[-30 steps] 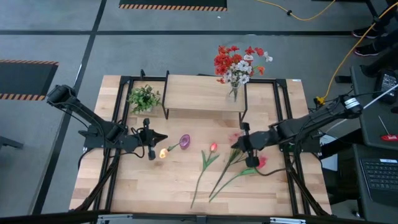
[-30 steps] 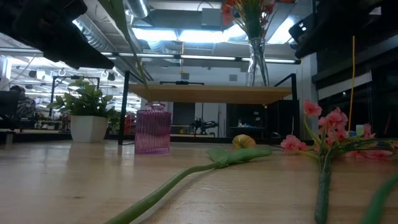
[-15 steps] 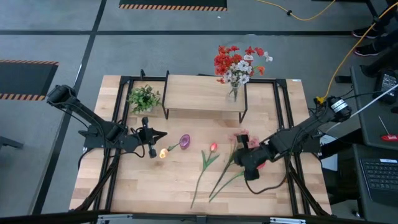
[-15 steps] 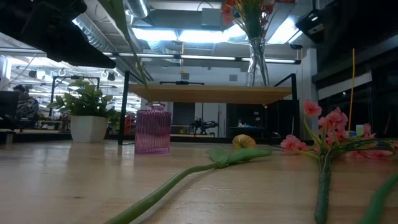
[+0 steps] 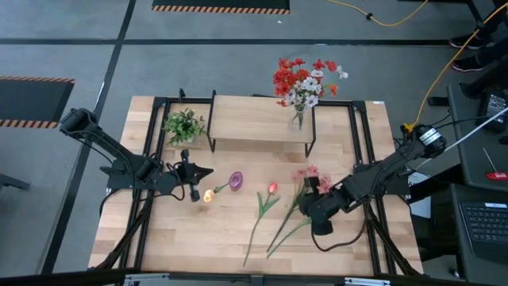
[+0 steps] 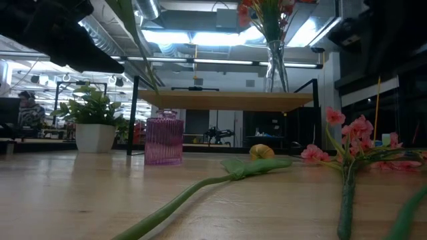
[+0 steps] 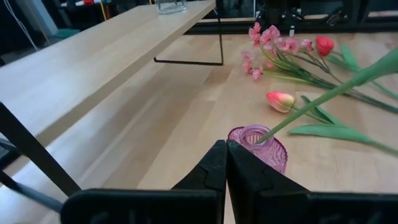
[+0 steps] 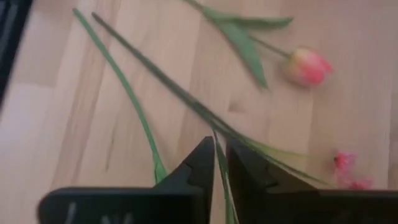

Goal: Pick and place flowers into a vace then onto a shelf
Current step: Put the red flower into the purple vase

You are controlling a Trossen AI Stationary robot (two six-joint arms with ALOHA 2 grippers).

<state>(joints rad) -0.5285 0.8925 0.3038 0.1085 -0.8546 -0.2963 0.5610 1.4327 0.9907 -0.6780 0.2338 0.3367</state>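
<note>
Right now I have the table (image 5: 198, 246) under me with the shelf (image 5: 254, 117) standing along its far side, a clear vase (image 5: 298, 119) of red and white blooms on the shelf's right end and a small green plant (image 5: 184, 125) just beside its left end. My left gripper (image 5: 208, 175) hangs left of centre, fingers pressed together with nothing between them, close to the purple vase (image 7: 259, 143), where one green stem (image 7: 329, 93) leans in. My right gripper (image 8: 220, 163) sits low over the loose flowers (image 5: 286, 208); its fingers are slightly parted well above the stems (image 8: 222, 180), with nothing between them. A pink tulip (image 8: 306, 66) lies near it.
</note>
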